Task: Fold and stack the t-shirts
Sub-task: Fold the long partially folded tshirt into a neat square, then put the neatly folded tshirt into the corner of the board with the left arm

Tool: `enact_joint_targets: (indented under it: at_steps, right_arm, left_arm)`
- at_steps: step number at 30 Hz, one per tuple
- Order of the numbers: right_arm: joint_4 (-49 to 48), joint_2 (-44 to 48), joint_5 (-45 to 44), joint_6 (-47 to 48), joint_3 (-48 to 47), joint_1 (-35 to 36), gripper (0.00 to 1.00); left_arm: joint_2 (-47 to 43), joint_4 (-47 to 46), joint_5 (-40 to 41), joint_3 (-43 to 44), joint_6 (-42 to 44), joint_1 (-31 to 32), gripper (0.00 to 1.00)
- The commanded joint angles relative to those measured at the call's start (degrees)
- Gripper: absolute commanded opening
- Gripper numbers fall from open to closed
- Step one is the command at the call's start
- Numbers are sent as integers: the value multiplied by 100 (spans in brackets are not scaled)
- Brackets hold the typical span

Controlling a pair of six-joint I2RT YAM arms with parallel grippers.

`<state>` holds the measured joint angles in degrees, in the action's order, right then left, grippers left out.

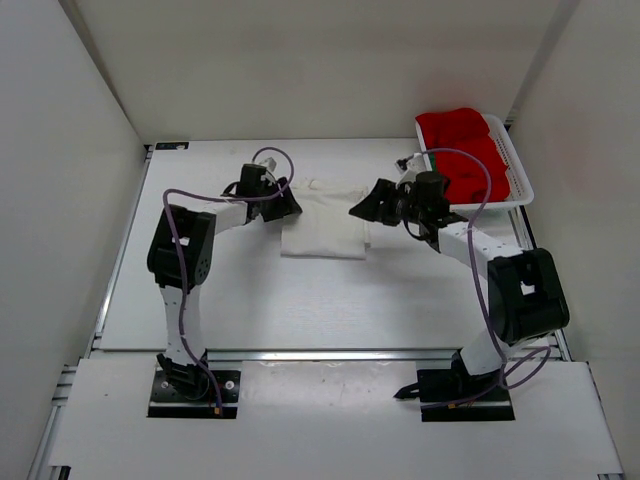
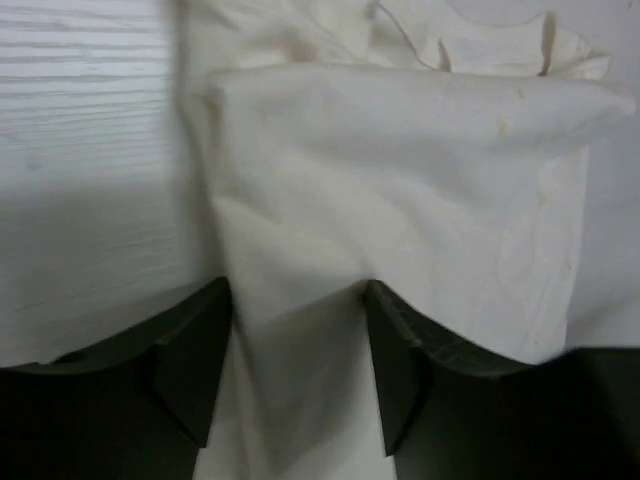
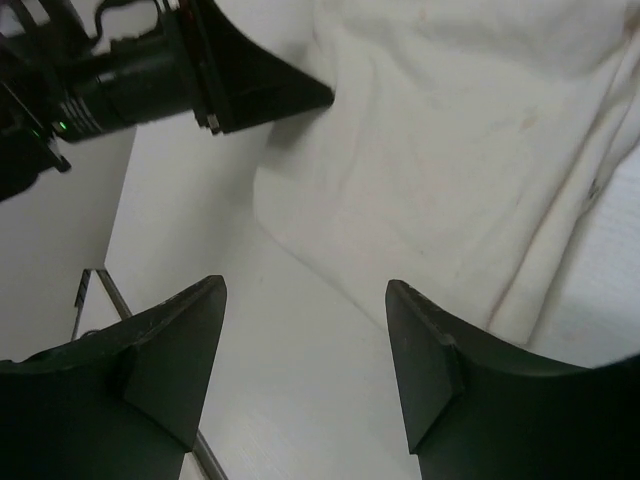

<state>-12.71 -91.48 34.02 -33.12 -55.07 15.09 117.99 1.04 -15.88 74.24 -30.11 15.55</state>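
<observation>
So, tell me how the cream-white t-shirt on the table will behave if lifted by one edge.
Likely floppy: the cream-white t-shirt lies in soft creased folds, so it would probably drape and unfold. Probably light: thin cloth. Pushed, it would likely bunch rather than slide.

I work in a robot lab cell: plain white panels box in my white desk, aluminium rails edge it, my left arm and right arm sit bolted down

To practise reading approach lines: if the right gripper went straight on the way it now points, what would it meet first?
Probably the edge of the folded cream-white t-shirt, beyond a strip of bare table. Depth is unclear: if the right gripper tilts downward, the table comes first.
</observation>
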Motion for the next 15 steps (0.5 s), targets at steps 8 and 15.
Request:
enact_joint_targets:
  at_steps: [8,15]
  right_arm:
    - [-610,455,184,-54,1348,258,61]
    - [-1137,851,509,-203,2043,196,56]
  left_arm:
    - [875,37,-399,1356,-697,406,0]
    - [-327,-505,-55,289,-1198,-1551,0]
